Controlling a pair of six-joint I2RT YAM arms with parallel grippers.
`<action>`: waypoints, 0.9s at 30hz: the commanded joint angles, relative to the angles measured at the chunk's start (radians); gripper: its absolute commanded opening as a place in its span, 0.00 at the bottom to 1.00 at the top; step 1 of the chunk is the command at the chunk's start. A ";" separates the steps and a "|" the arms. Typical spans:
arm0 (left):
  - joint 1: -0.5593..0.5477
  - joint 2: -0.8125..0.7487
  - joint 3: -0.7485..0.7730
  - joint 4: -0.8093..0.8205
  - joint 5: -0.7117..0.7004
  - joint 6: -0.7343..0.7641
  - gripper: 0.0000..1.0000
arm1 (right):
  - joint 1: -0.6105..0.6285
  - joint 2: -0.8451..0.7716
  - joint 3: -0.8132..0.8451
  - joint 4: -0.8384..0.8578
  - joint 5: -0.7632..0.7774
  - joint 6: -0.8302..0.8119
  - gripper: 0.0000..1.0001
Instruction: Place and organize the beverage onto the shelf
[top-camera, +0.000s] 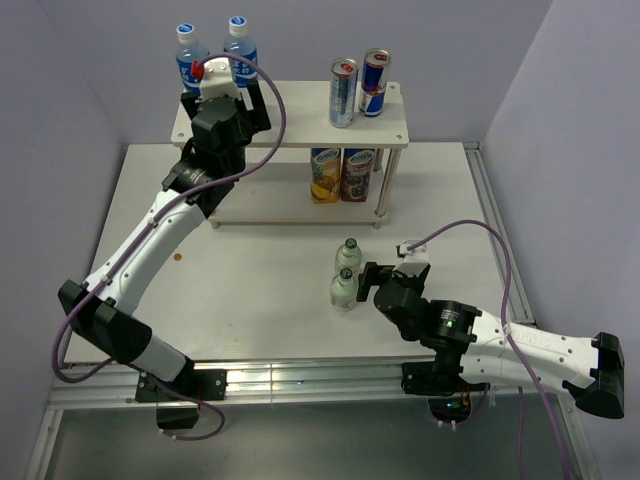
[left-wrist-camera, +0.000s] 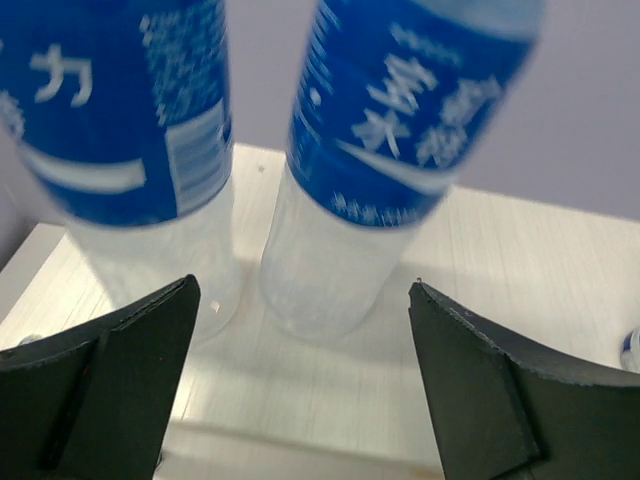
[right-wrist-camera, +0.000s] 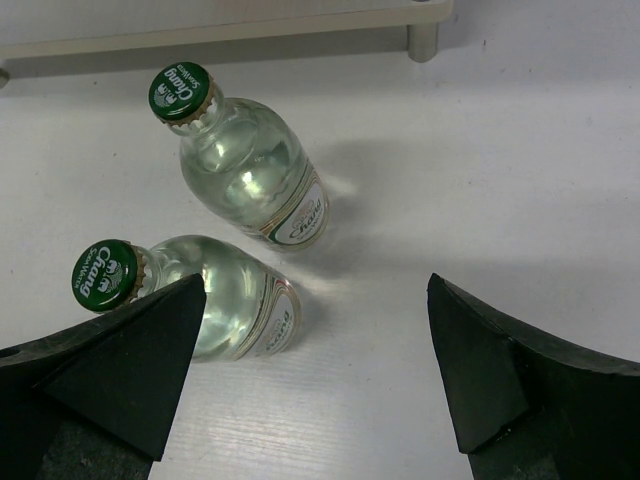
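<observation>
left gripper (left-wrist-camera: 302, 290): black fingers (left-wrist-camera: 120, 370) spread wide, nothing clamped, neither pad touching anything. raised to the top board of the shelf (left-wrist-camera: 520, 260), at its left end.

ahead of it, upright on that board, close side by side:
- right water bottle (left-wrist-camera: 400, 110), blue label, in line with the gap between the fingers, beyond the tips.
- left water bottle (left-wrist-camera: 130, 110), blue label, in front of the finger at the left of the wrist view.

right gripper (right-wrist-camera: 315, 285): fingers (right-wrist-camera: 500, 380) spread wide, empty, low over the table (right-wrist-camera: 520, 150).

beside it, standing on the table in front of the shelf, near each other:
- nearer glass bottle (right-wrist-camera: 225, 300), clear, green cap, just beside the finger at the left of the wrist view; contact cannot be told.
- farther glass bottle (right-wrist-camera: 250, 170), clear, green cap, apart from both fingers.

shelf, remainder: two tiers, at the far side of the table.
- top board, right end: silver-blue can (top-camera: 343, 92) and blue-red can (top-camera: 375, 83), upright, close together.
- lower tier, beneath them: yellow drink pack (top-camera: 325, 175) and purple drink pack (top-camera: 358, 175), side by side.
</observation>
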 joint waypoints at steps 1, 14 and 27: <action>-0.029 -0.081 -0.056 -0.002 0.002 -0.030 0.97 | 0.004 -0.016 -0.009 0.032 0.028 0.006 0.98; -0.287 -0.409 -0.477 -0.054 -0.045 -0.139 0.99 | 0.006 -0.024 -0.009 0.024 0.040 0.016 0.99; -0.531 -0.698 -1.130 0.345 0.615 -0.170 0.99 | 0.006 -0.094 -0.007 -0.040 0.124 0.098 0.99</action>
